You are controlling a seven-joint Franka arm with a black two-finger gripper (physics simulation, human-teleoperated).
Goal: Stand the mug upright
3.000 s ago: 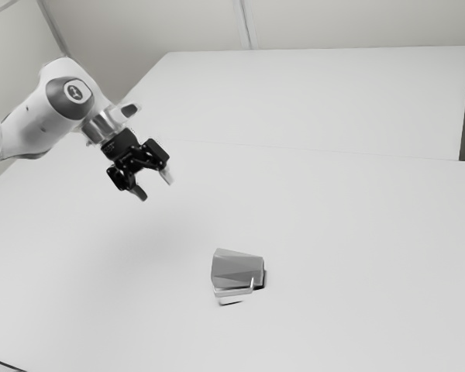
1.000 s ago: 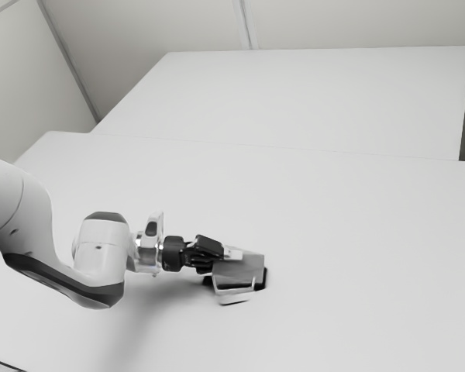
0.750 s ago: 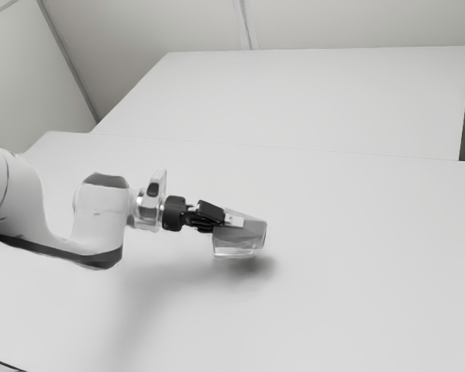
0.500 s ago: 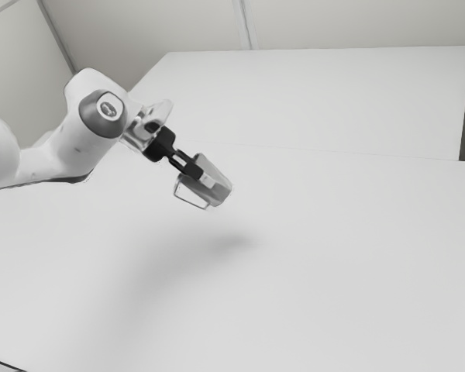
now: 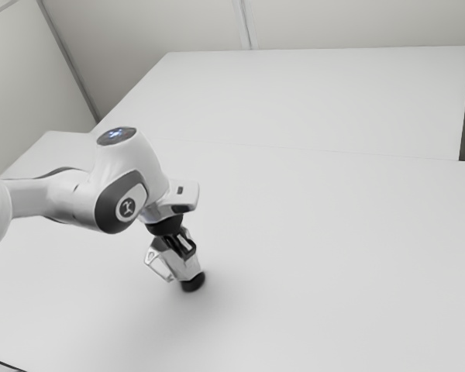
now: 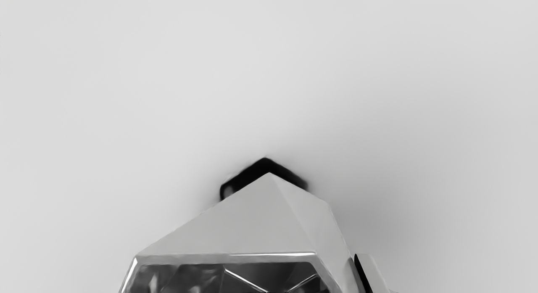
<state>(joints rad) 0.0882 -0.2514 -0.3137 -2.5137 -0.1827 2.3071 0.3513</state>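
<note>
End effector [image 5: 184, 248] shut on mug [image 6: 248, 230]

Polished rim [image 6: 273, 257], matt worktop [image 5: 333, 232]

The mug [image 6: 243, 225] looks metallic, its flat faces smooth with a satin sheen, its inside [image 6: 193, 278] dark and glossy. The worktop is smooth throughout. The arm [image 5: 139, 172] wears a smooth, plastic-looking white casing with a glossy dark disc [image 5: 116, 136].

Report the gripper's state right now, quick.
Gripper: closed on the mug, holding it with its open rim toward the hand.
</note>
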